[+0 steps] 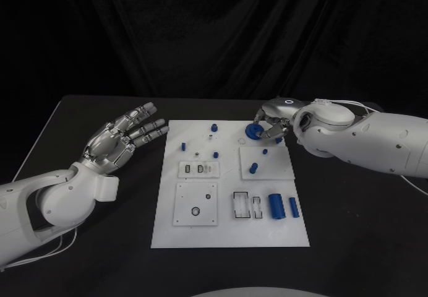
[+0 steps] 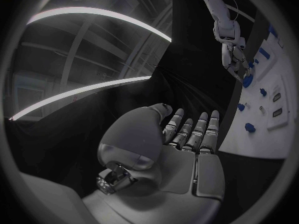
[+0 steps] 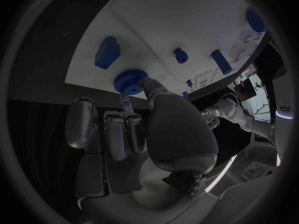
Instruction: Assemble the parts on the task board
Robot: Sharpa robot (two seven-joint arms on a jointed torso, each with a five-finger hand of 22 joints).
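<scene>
On the black table (image 1: 357,210) a white task board (image 1: 230,235) lies at the centre, long side running from twelve to six o'clock. Toward one o'clock from the board's centre, the right hand (image 1: 273,121) reaches over its far edge and pinches a round, ridged blue gear (image 1: 254,131) between thumb and fingertips; the right wrist view shows the gear (image 3: 129,81) clamped there just above the white surface, with the remaining fingers curled beneath it. Whether the gear touches the board cannot be told. Beside it sits a raised white plate (image 1: 278,168) carrying small blue pegs (image 1: 253,167). Near five o'clock, two blue cylinders (image 1: 276,206) lie side by side next to a black-outlined slot. More small blue pieces (image 1: 184,146) stand toward eleven o'clock. At nine o'clock, off the board over bare table, the left hand (image 1: 120,139) is held palm up, fingers straight and slightly apart, holding nothing.
</scene>
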